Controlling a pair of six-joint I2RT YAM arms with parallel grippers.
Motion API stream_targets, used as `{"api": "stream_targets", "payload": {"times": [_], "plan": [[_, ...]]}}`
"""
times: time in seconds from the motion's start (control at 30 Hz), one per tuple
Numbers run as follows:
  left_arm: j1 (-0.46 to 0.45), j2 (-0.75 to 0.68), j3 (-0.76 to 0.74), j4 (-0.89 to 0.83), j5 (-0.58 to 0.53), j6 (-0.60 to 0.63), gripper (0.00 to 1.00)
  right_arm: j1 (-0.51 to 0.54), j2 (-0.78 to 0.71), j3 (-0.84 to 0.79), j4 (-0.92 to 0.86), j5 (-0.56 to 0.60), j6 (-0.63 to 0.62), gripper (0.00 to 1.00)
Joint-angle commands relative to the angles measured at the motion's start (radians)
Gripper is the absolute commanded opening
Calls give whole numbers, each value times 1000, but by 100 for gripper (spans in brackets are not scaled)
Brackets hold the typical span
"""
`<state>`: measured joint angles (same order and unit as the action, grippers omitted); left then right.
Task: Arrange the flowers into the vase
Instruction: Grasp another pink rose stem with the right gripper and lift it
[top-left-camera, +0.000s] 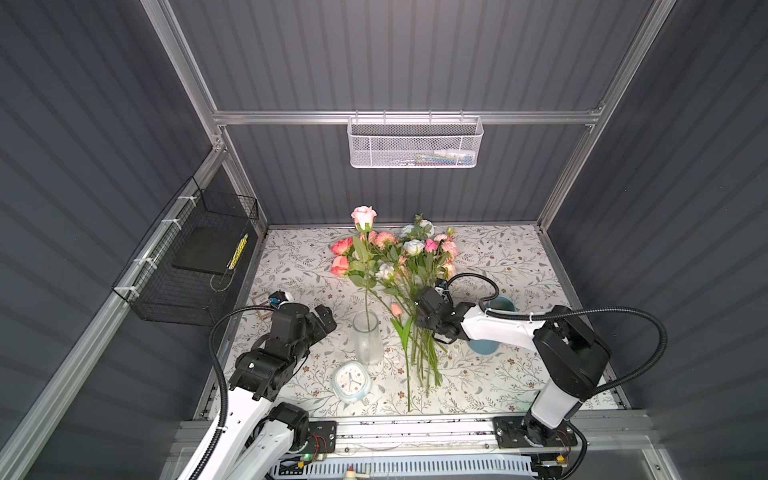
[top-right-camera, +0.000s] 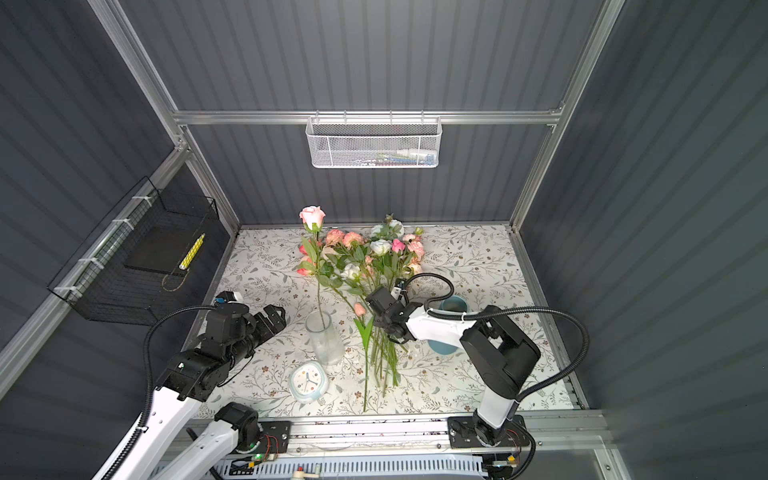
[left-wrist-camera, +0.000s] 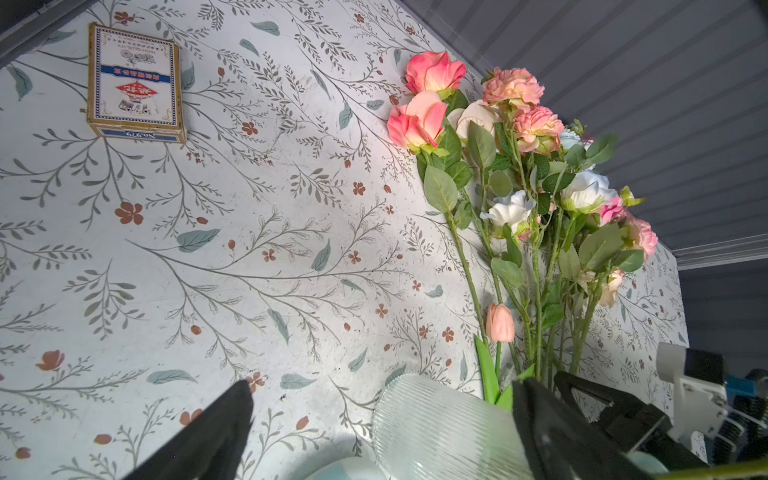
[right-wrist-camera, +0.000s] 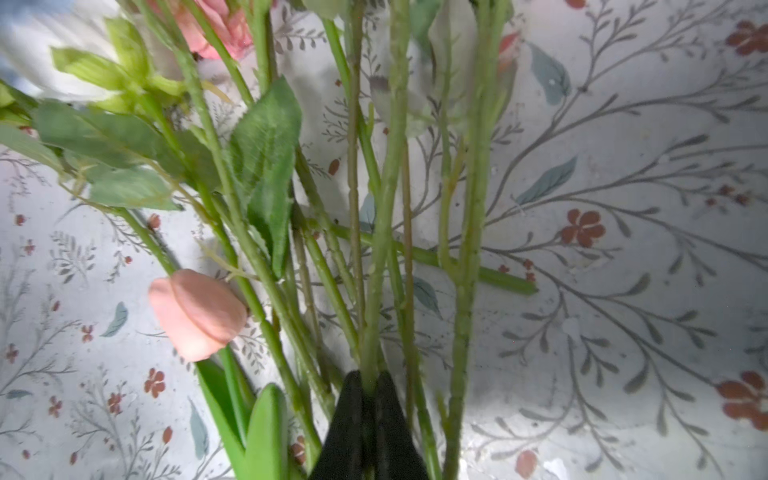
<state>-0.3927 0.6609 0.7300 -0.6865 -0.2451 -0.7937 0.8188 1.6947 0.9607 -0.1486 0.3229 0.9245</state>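
Pick-up step: the right tool (right-wrist-camera: 368, 384) was clamped on one green stem (right-wrist-camera: 376, 291) among the flowers (top-left-camera: 415, 266) lying just right of the glass vase (top-left-camera: 368, 336). The left tool (top-left-camera: 328, 319), jaws apart, hung left of it. Next, probably, lifting that stem free of its tangled neighbours.

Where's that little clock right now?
In both top views the clock lies near the front edge of the table, just in front of the glass vase, left of the flower stems.

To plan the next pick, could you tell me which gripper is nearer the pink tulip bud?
Right. The right gripper is shut on a stem beside the tulip bud; the left gripper stands open beyond the glass vase.
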Motion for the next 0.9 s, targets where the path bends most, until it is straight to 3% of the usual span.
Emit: {"api": "stream_targets", "payload": {"times": [0.0,0.5,0.7,0.87], "plan": [[5,-9,8,1,12,-5,100,3,-68,-22,53,23,-56,0],[5,-11,85,2,30,26,100,6,-392,-121,245,81,-339,0],[5,-59,189,61,109,136,100,16,-592,-157,348,-41,-486,0],[5,-119,261,186,232,199,99,123,-691,-99,380,-97,-664,0]]}}
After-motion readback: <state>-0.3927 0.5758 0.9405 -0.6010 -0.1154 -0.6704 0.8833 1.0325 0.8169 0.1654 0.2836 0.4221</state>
